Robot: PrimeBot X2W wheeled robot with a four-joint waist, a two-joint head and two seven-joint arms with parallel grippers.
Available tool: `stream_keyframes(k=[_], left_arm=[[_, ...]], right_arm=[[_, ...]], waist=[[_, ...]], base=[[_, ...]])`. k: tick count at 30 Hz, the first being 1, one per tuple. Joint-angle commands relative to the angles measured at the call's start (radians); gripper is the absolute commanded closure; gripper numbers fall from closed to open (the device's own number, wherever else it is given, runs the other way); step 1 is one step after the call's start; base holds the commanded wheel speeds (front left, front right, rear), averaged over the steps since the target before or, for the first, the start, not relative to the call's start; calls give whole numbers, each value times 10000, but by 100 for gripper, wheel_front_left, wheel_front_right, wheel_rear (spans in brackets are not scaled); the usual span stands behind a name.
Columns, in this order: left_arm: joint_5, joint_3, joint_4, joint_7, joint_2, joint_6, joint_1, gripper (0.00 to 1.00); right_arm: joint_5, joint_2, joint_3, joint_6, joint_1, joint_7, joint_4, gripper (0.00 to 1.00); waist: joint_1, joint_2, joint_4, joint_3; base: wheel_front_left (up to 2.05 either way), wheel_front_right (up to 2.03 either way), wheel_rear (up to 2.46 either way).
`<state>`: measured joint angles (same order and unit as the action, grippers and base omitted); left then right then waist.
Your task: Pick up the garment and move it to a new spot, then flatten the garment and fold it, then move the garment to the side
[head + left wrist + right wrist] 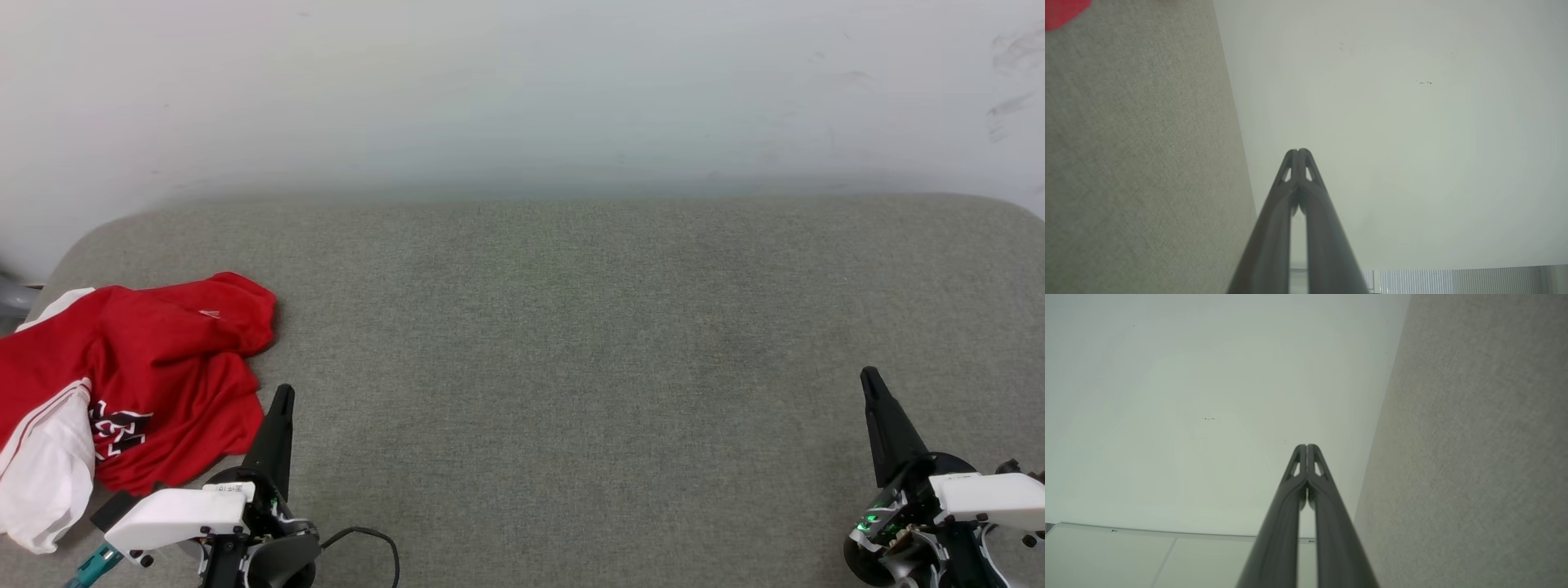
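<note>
The garment [155,367], a red jersey with white sleeve panels and black lettering, lies crumpled at the left edge of the grey fabric surface [571,367]; a red corner of the garment [1063,10] shows in the left wrist view. My left gripper [282,396] is shut and holds nothing, its tip just right of the jersey's lower edge. In its own wrist view the left gripper [1298,152] has its fingertips pressed together. My right gripper [869,377] is shut and holds nothing at the lower right, far from the jersey. The right gripper [1306,446] also shows closed tips.
A pale wall [522,90] rises behind the grey surface, whose back corners are rounded. A black cable [371,539] loops beside my left wrist. Bare grey fabric stretches between the two grippers.
</note>
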<state>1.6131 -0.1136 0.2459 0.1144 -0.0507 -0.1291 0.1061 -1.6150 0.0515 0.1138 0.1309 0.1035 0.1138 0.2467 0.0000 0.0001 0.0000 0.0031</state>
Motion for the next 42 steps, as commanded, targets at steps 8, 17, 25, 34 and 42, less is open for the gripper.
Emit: stream_keyframes(k=[8,17,25,34,42], left_arm=[[-1,-21,-9,25,17,-35,67,100],[-33,193,106,-137,18,5,-194,0],[-20,641,-428,-508,16,2,-222,0],[-169,1064,-1192,-901,-2,-1,-229,0],[-1326,1531,-1580,-1301,-255,-4,-208,0]], right_arm=[[41,-21,-4,-3,127,5,7,100],[29,-19,-121,-2,-233,-137,38,0],[138,-17,-438,-2,-366,-547,-503,0],[438,22,-779,-2,-458,-959,-1087,0],[1616,98,-895,-2,-521,-1290,-1403,0]], waist=[[0,-1,0,0],[0,-1,2,3],[0,-1,15,12],[0,-1,43,15],[0,-1,77,8]], base=[[0,0,0],[0,0,0],[0,0,0],[0,0,0],[0,0,0]])
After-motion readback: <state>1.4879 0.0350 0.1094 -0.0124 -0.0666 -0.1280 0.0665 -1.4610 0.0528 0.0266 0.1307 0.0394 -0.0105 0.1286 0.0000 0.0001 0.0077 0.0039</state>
